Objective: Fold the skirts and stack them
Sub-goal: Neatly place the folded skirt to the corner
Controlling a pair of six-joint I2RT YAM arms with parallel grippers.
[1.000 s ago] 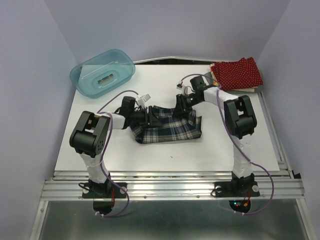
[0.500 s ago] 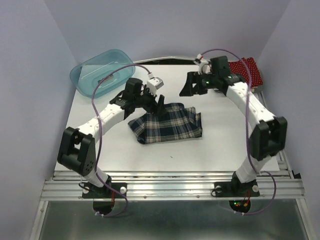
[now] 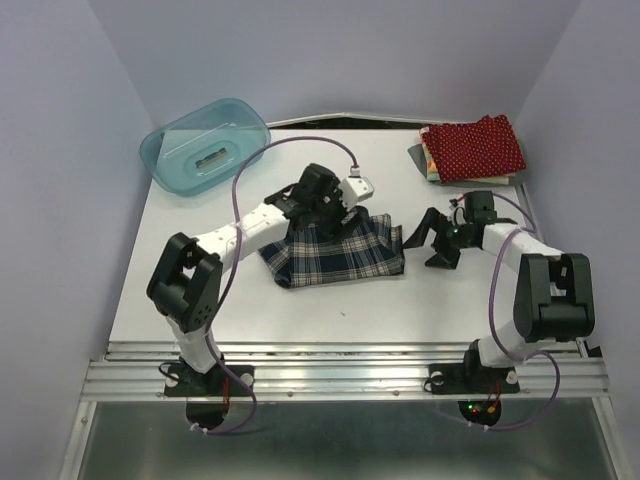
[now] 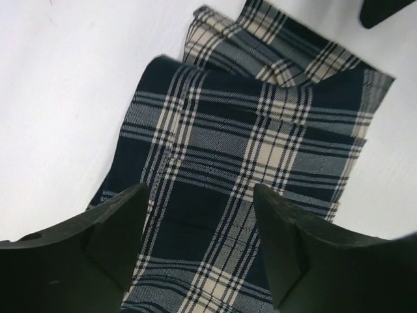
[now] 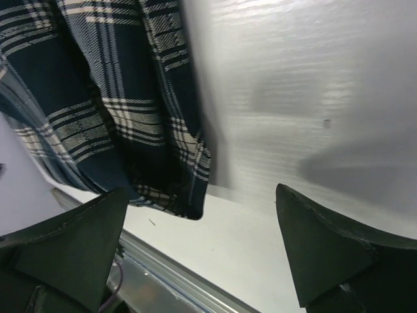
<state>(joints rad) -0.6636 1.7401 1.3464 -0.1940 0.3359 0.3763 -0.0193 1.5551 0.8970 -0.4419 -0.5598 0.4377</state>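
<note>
White table [image 3: 330,300] closed in by pale lavender walls, with a metal rail along the near edge. The plaid skirt [image 3: 340,255] lies at mid-table, folded into a rough four-sided slab that is wider at the near end and slightly skewed. It is navy with a green cast, crossed by cream-white bands and thin lines. From my left wrist its top layer [image 4: 260,150] looks smooth and flat, and a second, creamier layer steps out from under it at the far end. From my right wrist a broad part of it shows, with several folds and cream bands, ending in a corner on the table; that view is fairly sharp. The red skirt [image 3: 472,147], dark red with tiny white dots, sits folded at the far right corner on top of a small pile. A sliver of other cloth sticks out on its left, too little to name. Count: one plaid, one red dotted, perhaps one more beneath it. There is one translucent teal bin [image 3: 205,147] at the far left corner. My left gripper [image 4: 199,195] hangs over the plaid skirt's far edge with its fingers spread wide, gripping nothing; I cannot tell whether the tips touch the cloth. My right gripper [image 3: 432,243] is low over bare table just right of the plaid skirt, apart from it, also spread wide and holding nothing.
</note>
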